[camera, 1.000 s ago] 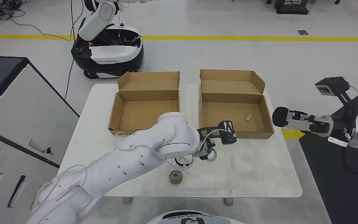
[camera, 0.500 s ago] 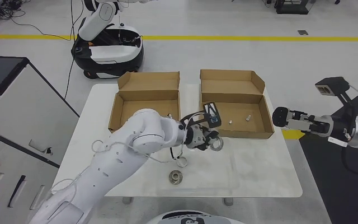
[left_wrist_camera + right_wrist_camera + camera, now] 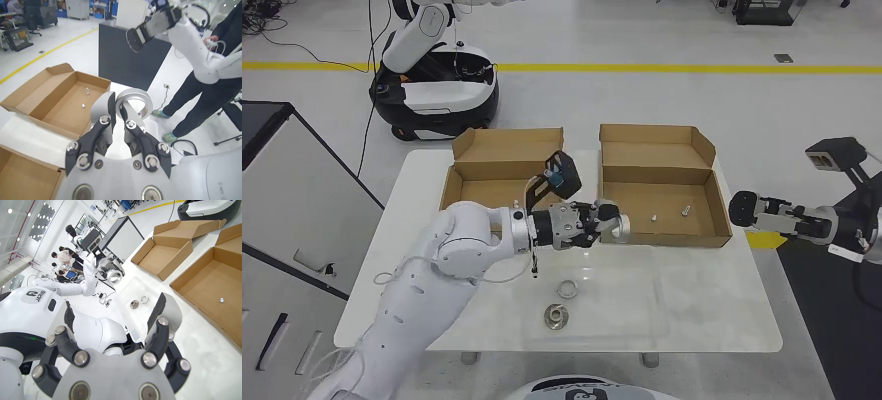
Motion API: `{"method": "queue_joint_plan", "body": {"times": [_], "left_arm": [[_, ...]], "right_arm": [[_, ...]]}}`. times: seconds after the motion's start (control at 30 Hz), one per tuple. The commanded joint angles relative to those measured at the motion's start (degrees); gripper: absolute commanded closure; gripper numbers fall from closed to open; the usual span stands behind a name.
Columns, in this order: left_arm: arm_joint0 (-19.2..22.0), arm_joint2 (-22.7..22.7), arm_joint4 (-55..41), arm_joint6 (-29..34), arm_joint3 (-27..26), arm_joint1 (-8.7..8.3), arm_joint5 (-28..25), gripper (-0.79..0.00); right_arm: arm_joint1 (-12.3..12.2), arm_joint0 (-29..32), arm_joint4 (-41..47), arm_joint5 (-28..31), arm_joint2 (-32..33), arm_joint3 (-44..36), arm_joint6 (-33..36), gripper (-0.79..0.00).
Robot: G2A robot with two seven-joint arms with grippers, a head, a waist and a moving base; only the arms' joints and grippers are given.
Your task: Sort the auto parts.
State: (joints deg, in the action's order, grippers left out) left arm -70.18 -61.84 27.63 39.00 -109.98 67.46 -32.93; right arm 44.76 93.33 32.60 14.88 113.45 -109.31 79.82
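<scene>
The left hand (image 3: pixel 117 105) is clenched on a large silver metal ring (image 3: pixel 132 92). One finger (image 3: pixel 111 106) presses the outside of the ring's wall and the other sits inside the hole, so the wall is pinched between them. The ring is off the white surface (image 3: pixel 692 290), carried out in front of the hand with its open face tilted. Seen from above, hand and ring are over the middle of the surface, with the ring at the near left corner of the right-hand open brown cardboard box (image 3: pixel 672 188).

That box and a second open brown cardboard box (image 3: pixel 502 200) to its left stand side by side along the far edge of the surface, a gap between them, flaps folded back. On the floor of the right-hand box lie a small silver bolt (image 3: pixel 652 215) and, nearer the right wall, a second bolt (image 3: pixel 684 209), apart from each other.

Toward the near edge, about midway along it, a small silver metal ring (image 3: pixel 567 290) lies just beside a silver flanged metal hub (image 3: pixel 556 316), the hub closer to the edge. Both lie within what looks like a clear shallow tray (image 3: pixel 139 285).

The right hand (image 3: pixel 114 309) is released, its ribbed fingers (image 3: pixel 158 311) spread wide. It is held beyond the right edge of the surface, beside the right-hand box.
</scene>
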Motion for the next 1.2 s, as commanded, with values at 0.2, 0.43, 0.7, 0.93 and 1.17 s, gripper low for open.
{"method": "queue_joint_plan", "body": {"times": [0.2, 0.43, 0.7, 0.93, 1.17], "left_arm": [[-4.27, -5.71, -3.59, -10.35, -2.14, -0.69, -5.61, 0.0], [-6.82, -9.49, -7.02, -17.29, -2.35, -1.08, -10.94, 0.0], [-8.09, -12.46, -11.48, -25.88, -1.12, -1.04, -16.87, 0.0], [-10.56, -15.78, -14.61, -32.39, -0.22, -1.09, -25.07, 0.0], [-12.47, -16.41, -12.66, -37.95, -3.57, -1.14, -25.07, 0.0]], "right_arm": [[0.0, 0.0, 0.01, 0.0, 0.0, 0.0, 0.0, -0.785], [0.0, 0.0, 0.01, 0.0, 0.0, 0.0, 0.0, -0.785], [0.0, 0.0, 0.01, 0.0, 0.0, 0.0, 0.0, -0.785], [0.0, 0.0, 0.01, 0.0, 0.0, 0.0, 0.0, -0.785], [0.0, 0.0, 0.01, 0.0, 0.0, 0.0, 0.0, -0.785]]}}
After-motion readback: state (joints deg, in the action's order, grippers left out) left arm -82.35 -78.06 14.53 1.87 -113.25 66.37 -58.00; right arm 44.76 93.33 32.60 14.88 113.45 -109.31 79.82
